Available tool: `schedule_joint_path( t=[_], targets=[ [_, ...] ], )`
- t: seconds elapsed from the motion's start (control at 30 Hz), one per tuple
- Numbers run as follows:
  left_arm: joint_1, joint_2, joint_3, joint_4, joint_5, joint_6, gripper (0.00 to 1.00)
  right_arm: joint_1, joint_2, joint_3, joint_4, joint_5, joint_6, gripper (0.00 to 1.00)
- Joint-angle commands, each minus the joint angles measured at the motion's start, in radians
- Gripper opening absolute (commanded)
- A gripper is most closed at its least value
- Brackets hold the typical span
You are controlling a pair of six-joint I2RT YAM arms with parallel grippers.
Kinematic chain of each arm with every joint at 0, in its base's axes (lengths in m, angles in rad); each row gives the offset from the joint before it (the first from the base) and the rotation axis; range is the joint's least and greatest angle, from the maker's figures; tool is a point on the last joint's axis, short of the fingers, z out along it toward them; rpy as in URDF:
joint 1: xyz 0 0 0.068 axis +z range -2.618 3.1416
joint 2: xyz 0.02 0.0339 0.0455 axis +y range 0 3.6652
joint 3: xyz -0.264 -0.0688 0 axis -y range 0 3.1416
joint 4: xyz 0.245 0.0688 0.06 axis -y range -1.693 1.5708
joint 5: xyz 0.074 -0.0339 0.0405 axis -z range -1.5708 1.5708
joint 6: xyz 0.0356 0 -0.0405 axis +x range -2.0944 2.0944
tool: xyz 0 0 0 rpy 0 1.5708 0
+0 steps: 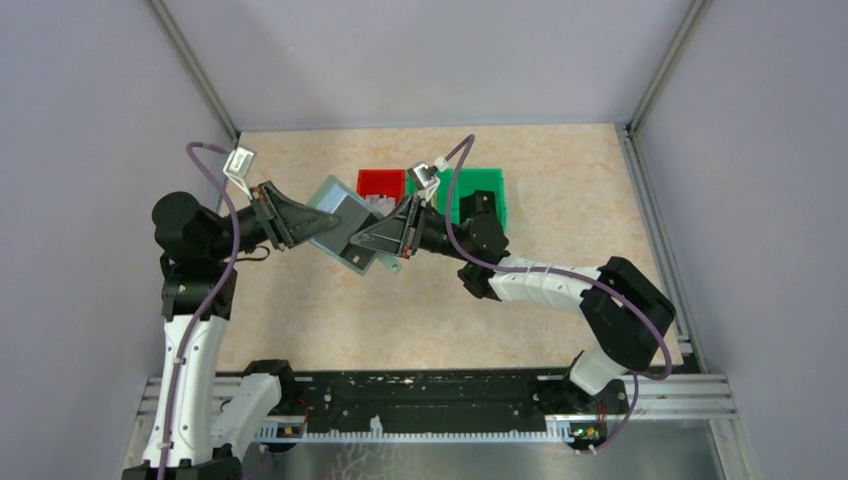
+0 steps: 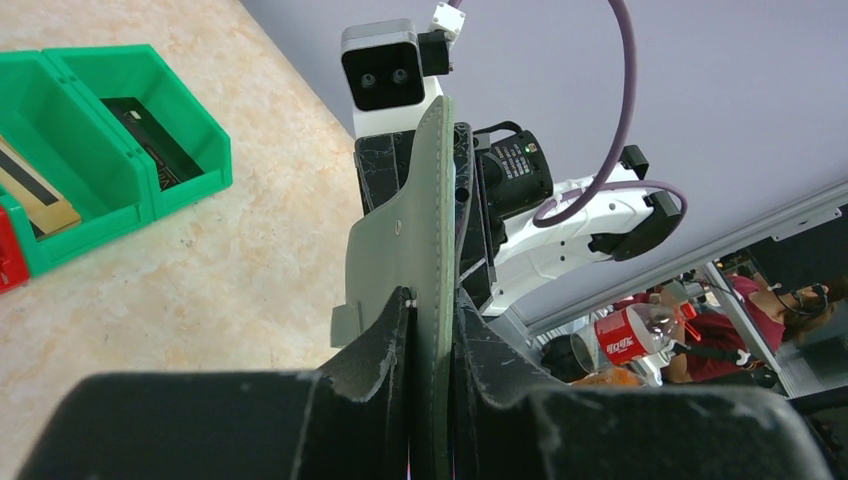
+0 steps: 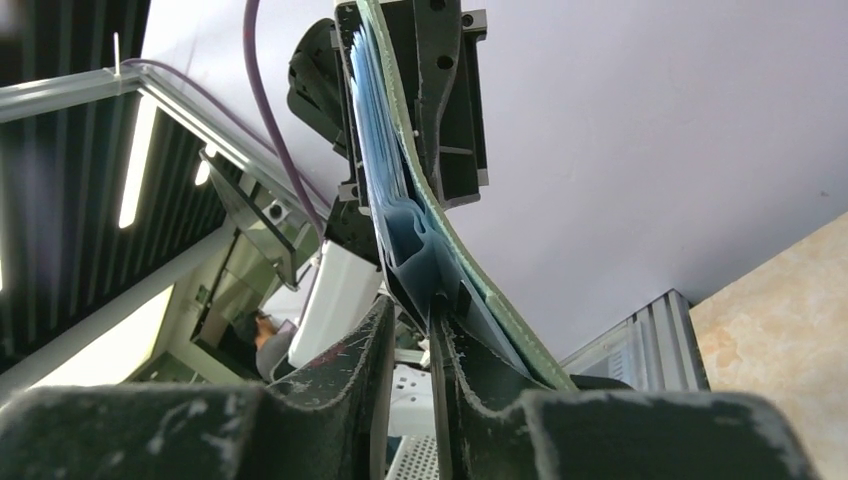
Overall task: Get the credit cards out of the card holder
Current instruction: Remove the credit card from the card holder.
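Top external view: the left arm holds the card holder (image 1: 335, 222) open and tilted above the worktop (image 1: 560, 200), just on the near side of the red bin (image 1: 380, 183), towards the arm bases. The left end effector (image 1: 303, 226) clamps the edge farther from the red bin. The right end effector (image 1: 362, 243) is closing at the opposite end, closest to it. A green bin (image 1: 480, 195) stands against the red bin on the right arm's side. No credit cards can be picked out with certainty. A dark sliver at the holder's near edge may be one, but it is too small to tell.

Left wrist view: the left end effector's fingers (image 2: 375, 350) are pressed together on the grey-green cover, seen edge-on. The closing tab (image 2: 345, 325) juts towards the red bin, of which only a corner shows at the frame's edge, down on the worktop.

Right wrist view: the red bin is out of frame. The right end effector's fingers (image 3: 360, 350) are closing at the holder's dark inner edge, beside a pale blue inner layer. It cannot be told whether that layer is pocket or card.

The risk lies in that uncertainty. If the pads close on pocket fabric and not a card, a pull would likely twist the holder and drag it out of the left arm's thin edge grip. It would then drop to the worktop beside the red bin. A half-freed card could also slide out of the tilted pocket and fall.
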State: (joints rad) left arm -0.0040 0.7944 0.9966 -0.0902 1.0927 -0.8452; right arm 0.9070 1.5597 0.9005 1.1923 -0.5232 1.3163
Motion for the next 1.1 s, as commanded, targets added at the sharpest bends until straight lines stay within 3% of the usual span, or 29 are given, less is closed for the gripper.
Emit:
schedule_joint_path(
  t=[0.0, 0.17, 0.33, 0.5, 0.73, 0.9, 1.07],
  targets=[
    [-0.002, -0.018, 0.039, 0.024, 0.032, -0.021, 0.20, -0.003, 0.010, 0.061, 0.098, 0.018, 0.030, 0.17],
    [-0.003, -0.016, 0.040, 0.024, 0.030, -0.022, 0.20, -0.004, 0.008, 0.049, 0.116, 0.014, 0.037, 0.00],
    [-0.003, -0.007, 0.050, 0.026, 0.032, -0.031, 0.23, -0.004, -0.016, 0.001, 0.111, 0.021, 0.019, 0.00],
    [-0.002, -0.003, 0.032, 0.073, 0.050, -0.072, 0.32, -0.005, -0.020, -0.002, 0.099, 0.022, 0.012, 0.00],
    [-0.003, -0.005, 0.024, 0.083, 0.051, -0.080, 0.34, -0.005, -0.021, 0.013, 0.081, 0.017, 0.001, 0.00],
    [-0.002, -0.005, 0.026, 0.082, 0.050, -0.086, 0.34, -0.004, -0.029, -0.005, 0.092, 0.018, 0.000, 0.00],
    [-0.003, -0.006, 0.026, 0.083, 0.047, -0.097, 0.26, -0.004, -0.038, -0.022, 0.108, 0.017, 0.003, 0.00]
  ],
)
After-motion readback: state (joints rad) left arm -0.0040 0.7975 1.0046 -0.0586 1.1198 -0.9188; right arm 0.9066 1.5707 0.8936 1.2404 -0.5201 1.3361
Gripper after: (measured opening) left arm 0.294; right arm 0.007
